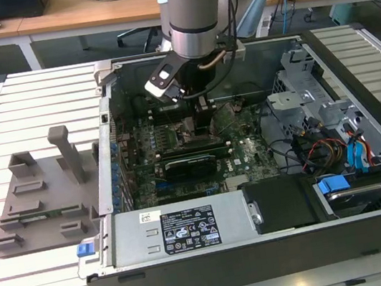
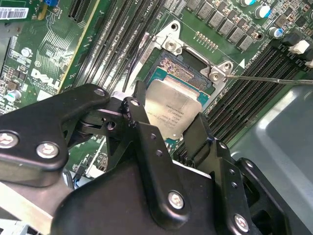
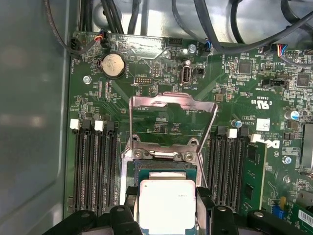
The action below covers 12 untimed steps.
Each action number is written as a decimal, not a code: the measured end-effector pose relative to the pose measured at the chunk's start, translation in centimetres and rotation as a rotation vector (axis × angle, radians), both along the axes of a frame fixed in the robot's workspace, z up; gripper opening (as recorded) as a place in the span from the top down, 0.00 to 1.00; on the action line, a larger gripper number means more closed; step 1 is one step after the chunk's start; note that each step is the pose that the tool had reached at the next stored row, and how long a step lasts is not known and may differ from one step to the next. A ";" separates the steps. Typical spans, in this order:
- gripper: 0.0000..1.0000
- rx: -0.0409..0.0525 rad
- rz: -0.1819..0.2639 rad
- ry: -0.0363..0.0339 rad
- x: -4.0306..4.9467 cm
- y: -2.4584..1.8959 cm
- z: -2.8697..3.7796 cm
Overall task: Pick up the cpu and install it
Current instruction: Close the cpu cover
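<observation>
White slatted bench [image 1: 25, 104], wooden desks [image 1: 83, 16] beyond; black hand [image 2: 171, 117] grips flat silver square cpu [image 3: 166, 205]; socket [image 2: 178, 66] beneath partly hidden.

Exterior view raised, angled down over open computer case [image 1: 266, 254], both wrist views close, sharing cpu [image 3: 166, 203] and socket [image 3: 166, 155].

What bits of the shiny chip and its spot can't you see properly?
The chip: in the second wrist view the gripper fingers cover its two sides.
The socket: in both wrist views the chip covers most of it, so whether they touch can't be told.
Exterior view: the arm blocks the spot where the chip is held.
</observation>
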<state>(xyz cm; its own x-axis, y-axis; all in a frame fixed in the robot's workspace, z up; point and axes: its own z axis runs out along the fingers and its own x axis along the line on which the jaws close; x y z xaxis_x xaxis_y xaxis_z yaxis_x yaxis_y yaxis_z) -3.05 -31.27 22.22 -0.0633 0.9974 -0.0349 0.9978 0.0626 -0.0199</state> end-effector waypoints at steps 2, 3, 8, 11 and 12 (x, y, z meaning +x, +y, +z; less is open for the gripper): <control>0.45 0.0000 0.000 -0.0001 0.00 0.00 -0.14; 0.45 0.0000 0.000 -0.0001 -0.01 0.00 -0.22; 0.45 0.0001 0.000 -0.0001 -0.02 0.00 -0.56; 0.45 0.0000 0.000 0.0000 -0.03 0.01 -0.77; 0.45 0.0000 0.000 -0.0001 -0.03 0.01 -0.91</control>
